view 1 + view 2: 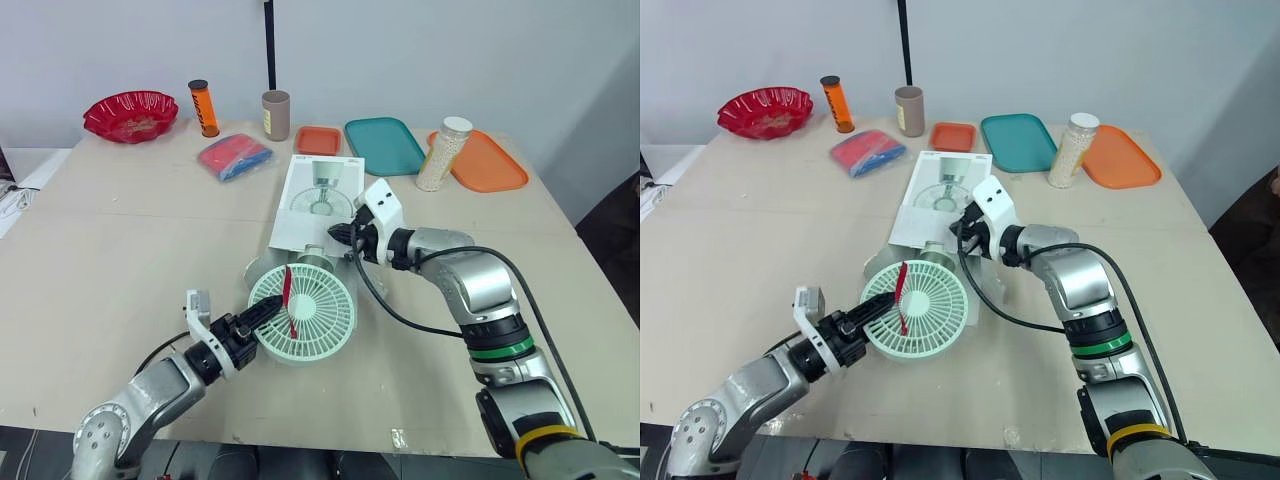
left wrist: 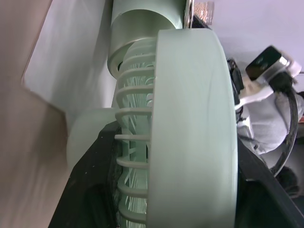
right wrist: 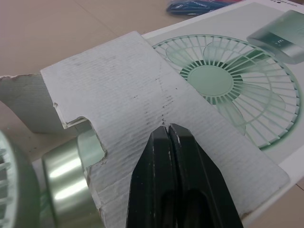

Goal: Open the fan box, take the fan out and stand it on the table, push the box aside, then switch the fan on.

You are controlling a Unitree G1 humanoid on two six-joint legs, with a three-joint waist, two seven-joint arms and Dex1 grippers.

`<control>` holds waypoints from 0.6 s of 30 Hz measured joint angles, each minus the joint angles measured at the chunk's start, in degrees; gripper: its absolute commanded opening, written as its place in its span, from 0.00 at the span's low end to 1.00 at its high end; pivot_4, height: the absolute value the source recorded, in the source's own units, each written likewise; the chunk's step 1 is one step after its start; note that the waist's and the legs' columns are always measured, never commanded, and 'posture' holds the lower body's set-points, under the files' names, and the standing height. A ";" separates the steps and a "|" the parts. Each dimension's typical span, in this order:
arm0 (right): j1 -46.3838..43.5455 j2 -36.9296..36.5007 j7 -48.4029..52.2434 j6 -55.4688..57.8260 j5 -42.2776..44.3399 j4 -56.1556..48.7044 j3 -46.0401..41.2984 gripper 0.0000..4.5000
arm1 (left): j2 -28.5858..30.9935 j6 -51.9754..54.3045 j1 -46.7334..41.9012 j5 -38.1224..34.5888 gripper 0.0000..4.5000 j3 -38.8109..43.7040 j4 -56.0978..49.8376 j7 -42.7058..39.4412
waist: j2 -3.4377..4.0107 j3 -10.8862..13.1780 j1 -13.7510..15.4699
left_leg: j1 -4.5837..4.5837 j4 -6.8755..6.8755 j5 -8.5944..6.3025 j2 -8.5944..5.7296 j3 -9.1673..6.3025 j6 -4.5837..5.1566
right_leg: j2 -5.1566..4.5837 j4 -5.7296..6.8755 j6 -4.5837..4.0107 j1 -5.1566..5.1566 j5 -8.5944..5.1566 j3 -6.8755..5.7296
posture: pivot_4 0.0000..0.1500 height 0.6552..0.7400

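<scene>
The fan (image 1: 305, 315) is showing pale mint green, a red strip (image 1: 288, 297) crossing its ribbed grille. The box (image 1: 318, 190) is showing white, printed with a green fan picture. A red bowl (image 1: 130, 115), teal tray (image 1: 383, 146) and orange tray (image 1: 492, 162) are brightening the beige table (image 1: 120, 250).

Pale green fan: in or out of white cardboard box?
Mostly out: the pale green fan, in the left gripper, lies beyond the mouth of the white cardboard box, rear housing by its flap.

Silver arms (image 1: 470, 285), black cables (image 1: 400, 315), possibly yellow cuff (image 1: 540, 437)
</scene>
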 measured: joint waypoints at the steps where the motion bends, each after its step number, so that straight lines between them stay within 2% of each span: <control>1: -0.01 -0.01 0.04 0.00 -0.02 0.00 0.01 0.00 | 0.06 -0.16 0.21 -0.03 0.42 -0.03 -0.48 0.26 | 0.00 0.00 0.02 | 0.00 0.00 0.00 0.00 0.00 0.00 | 0.00 0.00 0.01 0.00 -0.01 0.00 | 1.00 0.99; 4: -0.01 -0.12 0.11 0.00 -0.02 0.00 -0.01 0.00 | 0.07 -1.20 0.47 -0.03 0.42 -0.59 -1.47 1.07 | 0.00 0.00 0.01 | 0.00 0.00 0.00 0.00 0.00 0.00 | 0.00 -0.01 0.00 0.00 0.00 0.00 | 1.00 0.99; 5: -0.01 -0.12 0.15 0.00 -0.02 0.00 -0.01 0.00 | 0.07 -1.31 0.56 -0.03 0.59 -0.68 -1.58 1.08 | 0.00 0.00 0.01 | 0.00 0.00 0.00 0.00 0.00 0.00 | 0.01 -0.01 0.00 0.00 -0.01 0.00 | 1.00 0.99; 8: -0.06 -0.10 0.13 -0.04 -0.01 0.00 -0.01 0.00 | 1.75 -1.13 0.59 0.36 0.73 -1.58 -1.32 1.86 | 0.01 0.01 0.02 | 0.00 -0.01 0.00 0.00 0.00 0.00 | 0.00 -0.01 -0.01 -0.01 -0.01 0.01 | 1.00 0.99; 11: -0.08 -0.03 0.03 -0.04 -0.02 0.01 -0.03 0.00 | 3.53 -0.87 0.18 0.95 0.98 -2.44 -0.33 1.08 | 0.02 0.02 0.06 | -0.01 -0.01 0.01 -0.01 0.00 -0.01 | 0.00 -0.01 0.00 -0.03 0.00 0.00 | 1.00 0.99; 15: -0.11 0.01 0.06 -0.05 0.02 0.01 -0.09 0.00 | 5.74 -0.06 0.34 0.94 0.99 -2.16 0.50 -1.88 | 0.05 0.04 -0.01 | -0.01 -0.06 0.01 0.00 0.02 -0.01 | 0.01 -0.01 -0.01 -0.08 -0.01 0.01 | 1.00 0.99; 18: -0.21 0.19 0.13 -0.05 0.07 0.05 -0.15 0.00 | 9.87 1.40 0.99 1.63 0.99 -1.01 1.12 -5.16 | 0.06 0.07 -0.04 | -0.02 -0.08 0.01 0.01 0.03 -0.02 | 0.02 -0.01 -0.01 -0.11 -0.01 0.02 | 1.00 0.99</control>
